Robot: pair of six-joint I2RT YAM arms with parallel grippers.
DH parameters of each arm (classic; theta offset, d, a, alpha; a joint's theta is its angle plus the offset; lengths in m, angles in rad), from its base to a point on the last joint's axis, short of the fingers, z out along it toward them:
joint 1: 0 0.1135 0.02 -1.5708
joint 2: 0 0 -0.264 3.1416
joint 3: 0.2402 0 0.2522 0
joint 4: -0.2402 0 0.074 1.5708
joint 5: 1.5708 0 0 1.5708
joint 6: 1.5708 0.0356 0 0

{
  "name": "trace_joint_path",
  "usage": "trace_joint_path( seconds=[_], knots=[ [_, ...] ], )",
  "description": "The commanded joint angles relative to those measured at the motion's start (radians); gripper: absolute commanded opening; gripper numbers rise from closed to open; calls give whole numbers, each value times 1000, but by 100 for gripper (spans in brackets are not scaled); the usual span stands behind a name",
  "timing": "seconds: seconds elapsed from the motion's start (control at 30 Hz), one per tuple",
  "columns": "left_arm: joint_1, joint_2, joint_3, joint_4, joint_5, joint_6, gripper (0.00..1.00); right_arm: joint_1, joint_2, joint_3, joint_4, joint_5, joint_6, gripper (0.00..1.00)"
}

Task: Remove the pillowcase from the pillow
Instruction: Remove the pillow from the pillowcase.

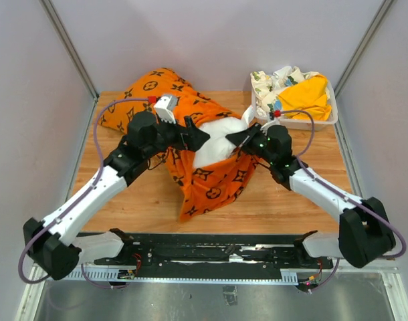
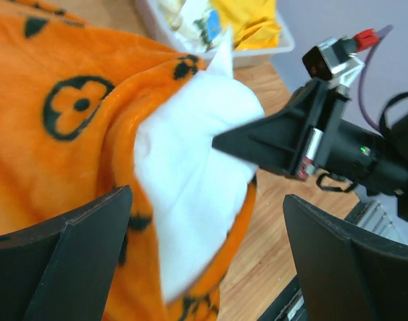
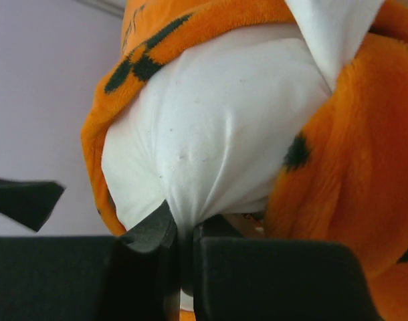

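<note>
The right pincer (image 3: 184,231) clamps a fold of the pillow (image 3: 211,127) (the pillowcase (image 3: 344,180) bunched just above and beside it); the left pincer (image 2: 207,200) gapes wide, empty, facing both.

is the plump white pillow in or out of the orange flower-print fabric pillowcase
Partly out: one end of the pillow bulges from the mouth of the pillowcase, pinched by the right gripper; the rest is covered.

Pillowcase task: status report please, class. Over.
Left gripper jaws open at the pillowcase mouth. Right gripper shut on the pillow, exposed end. Pillowcase covers the rest. Cloth bin close, rear right.
</note>
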Motion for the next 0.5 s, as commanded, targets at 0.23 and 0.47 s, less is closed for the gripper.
trace_joint_path(
  seconds=[0.23, 0.47],
  knots=[
    [-185, -100, -102, -32, 290, 233, 82, -110, -187, 176, -421, 274, -144, 1],
    [-301, -27, -132, -14, -14, 134, 74, -109, -236, 192, -474, 299, -165, 1]
  ],
)
